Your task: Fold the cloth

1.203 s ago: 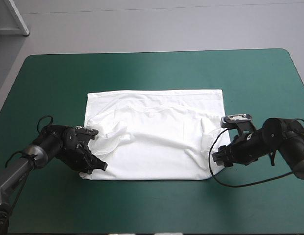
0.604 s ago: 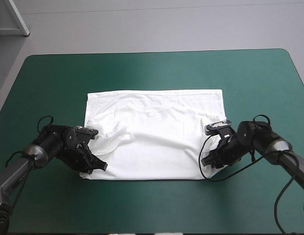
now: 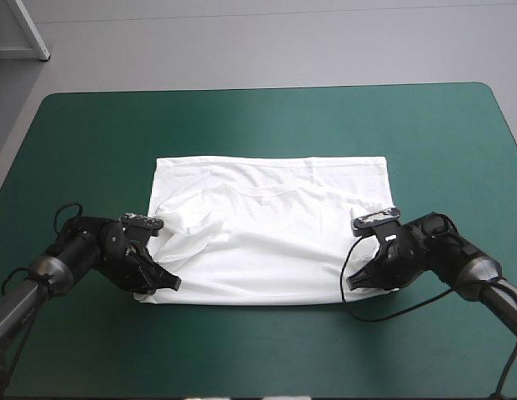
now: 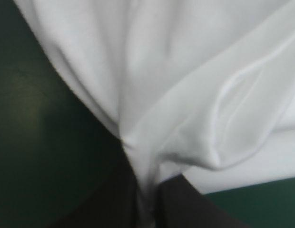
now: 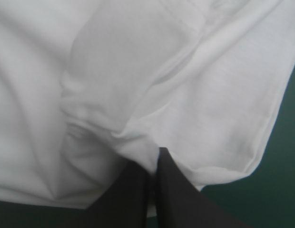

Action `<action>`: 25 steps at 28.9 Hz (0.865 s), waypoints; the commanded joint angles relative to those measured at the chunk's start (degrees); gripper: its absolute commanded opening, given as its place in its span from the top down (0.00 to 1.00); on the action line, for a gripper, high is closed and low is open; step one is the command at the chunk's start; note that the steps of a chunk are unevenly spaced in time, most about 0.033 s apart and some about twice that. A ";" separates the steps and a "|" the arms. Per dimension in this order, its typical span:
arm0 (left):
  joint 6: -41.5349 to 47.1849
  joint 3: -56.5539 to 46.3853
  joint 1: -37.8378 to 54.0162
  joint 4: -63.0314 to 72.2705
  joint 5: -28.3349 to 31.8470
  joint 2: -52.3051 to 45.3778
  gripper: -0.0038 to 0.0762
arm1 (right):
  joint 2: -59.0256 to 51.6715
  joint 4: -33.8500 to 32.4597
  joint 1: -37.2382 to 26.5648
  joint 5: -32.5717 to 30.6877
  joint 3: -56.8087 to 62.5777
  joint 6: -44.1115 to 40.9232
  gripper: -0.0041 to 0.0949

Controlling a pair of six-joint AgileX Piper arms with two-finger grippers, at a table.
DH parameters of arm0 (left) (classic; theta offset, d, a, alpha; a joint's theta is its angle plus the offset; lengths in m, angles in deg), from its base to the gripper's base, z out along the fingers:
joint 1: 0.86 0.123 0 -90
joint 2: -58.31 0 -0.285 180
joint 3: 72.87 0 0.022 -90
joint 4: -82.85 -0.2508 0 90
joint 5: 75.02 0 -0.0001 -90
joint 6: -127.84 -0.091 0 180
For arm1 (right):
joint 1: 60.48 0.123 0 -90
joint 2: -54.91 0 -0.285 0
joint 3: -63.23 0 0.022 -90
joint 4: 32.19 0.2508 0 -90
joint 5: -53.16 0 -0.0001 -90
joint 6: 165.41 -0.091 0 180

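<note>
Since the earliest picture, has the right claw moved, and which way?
Yes. The right claw has moved left, away from the table's right edge, onto the T-shirt's near right corner.

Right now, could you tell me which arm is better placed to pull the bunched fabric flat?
Left, probably: the left gripper is shut on the T-shirt beside the bunched folds; the right gripper grips the opposite near corner.

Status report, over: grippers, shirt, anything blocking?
Left gripper shut on the T-shirt, near left corner. Right gripper shut on its near right corner. T-shirt spread on the table, rumpled at its left side. No obstruction seen.
</note>
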 commanded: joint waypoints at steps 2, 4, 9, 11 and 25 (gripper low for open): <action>1.25 1.14 -0.23 -0.67 -1.46 -5.76 0.93 | -5.23 -0.48 0.04 -0.41 -1.60 -0.26 0.97; 1.93 1.53 -0.23 -0.48 -2.73 -7.02 0.93 | -5.61 1.20 0.04 -0.56 -2.41 0.62 0.97; 1.93 6.47 -0.23 -0.48 -8.15 -7.36 0.93 | -5.61 2.93 0.04 -1.15 -4.92 1.99 0.97; 1.68 8.74 -0.23 -0.48 -8.03 -7.36 0.93 | -5.61 2.83 0.04 -0.39 -6.42 2.11 0.97; 0.49 32.69 -0.03 -1.51 -7.20 8.82 0.93 | 3.29 -4.94 -1.31 10.15 -24.18 1.22 0.97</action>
